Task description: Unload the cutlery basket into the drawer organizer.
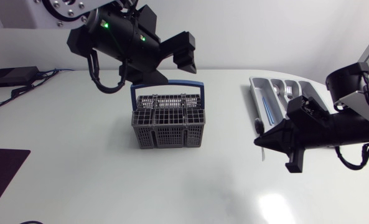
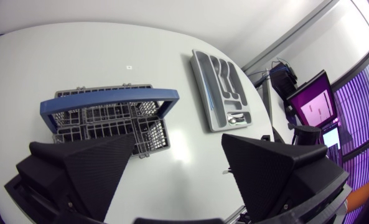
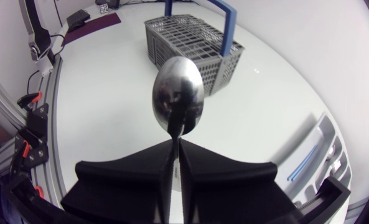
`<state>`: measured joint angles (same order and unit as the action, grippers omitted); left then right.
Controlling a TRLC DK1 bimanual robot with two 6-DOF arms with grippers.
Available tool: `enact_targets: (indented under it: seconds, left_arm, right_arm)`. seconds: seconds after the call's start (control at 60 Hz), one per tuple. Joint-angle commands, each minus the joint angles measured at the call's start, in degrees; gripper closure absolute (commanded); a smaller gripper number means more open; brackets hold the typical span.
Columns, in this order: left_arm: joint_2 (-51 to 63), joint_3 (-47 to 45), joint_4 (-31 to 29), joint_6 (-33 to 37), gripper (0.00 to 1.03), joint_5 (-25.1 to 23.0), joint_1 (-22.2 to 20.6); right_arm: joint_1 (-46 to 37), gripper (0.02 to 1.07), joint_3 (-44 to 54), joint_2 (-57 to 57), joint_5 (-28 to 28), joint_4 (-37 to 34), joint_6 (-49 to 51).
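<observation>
The grey cutlery basket [image 1: 168,121] with a blue handle stands mid-table. My left gripper [image 1: 177,71] hangs open just above and behind it; in the left wrist view its fingers [image 2: 91,168] stand wide apart over the basket [image 2: 109,118], with nothing between them. The grey drawer organizer [image 1: 284,99] lies at the right, holding a blue item and some metal cutlery. My right gripper [image 1: 265,142] sits beside the organizer's near end, shut on a metal spoon [image 3: 178,93] by its handle. The bowl sticks out ahead of the gripper [image 3: 176,146], towards the basket [image 3: 190,43].
A black device [image 1: 13,76] with cables lies at the far left. A dark mat [image 1: 0,174] covers the near left corner. In the left wrist view the organizer [image 2: 224,87] lies past the basket, near the table's curved edge.
</observation>
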<state>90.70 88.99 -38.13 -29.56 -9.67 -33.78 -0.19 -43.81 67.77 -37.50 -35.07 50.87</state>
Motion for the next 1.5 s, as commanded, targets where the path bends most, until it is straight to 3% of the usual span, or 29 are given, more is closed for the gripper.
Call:
enact_targets:
  seconds: [0.0, 0.25, 0.5, 1.033, 1.383, 1.483]
  left_arm:
    - [0.01, -0.92, -0.89, 1.0, 0.04, 2.03, 1.44]
    - [-2.1, -6.02, -0.81, 7.24, 0.04, 5.1, 6.62]
    - [-5.79, -12.97, 0.42, 12.6, 0.04, 5.98, 11.81]
    - [-13.97, -22.98, 2.62, 16.64, 0.04, 5.98, 16.99]
    - [-18.01, -26.68, 2.62, 17.52, 0.04, 7.47, 16.73]
    - [-19.24, -27.64, 2.62, 18.05, 0.04, 8.0, 16.55]
  right_arm:
    - [-5.0, 1.02, -2.86, 2.37, -0.39, -1.93, 7.14]
    - [-18.97, 1.02, -10.5, 11.25, 0.76, -4.74, 21.64]
    - [-25.39, 1.02, -15.6, 20.91, 5.15, -1.67, 31.66]
    - [-29.17, 1.02, -20.35, 34.89, 16.93, 14.59, 36.58]
    - [-28.12, 1.01, -17.54, 38.14, 26.33, 23.38, 37.99]
    - [-27.59, 0.95, -16.13, 38.32, 28.27, 25.49, 37.72]
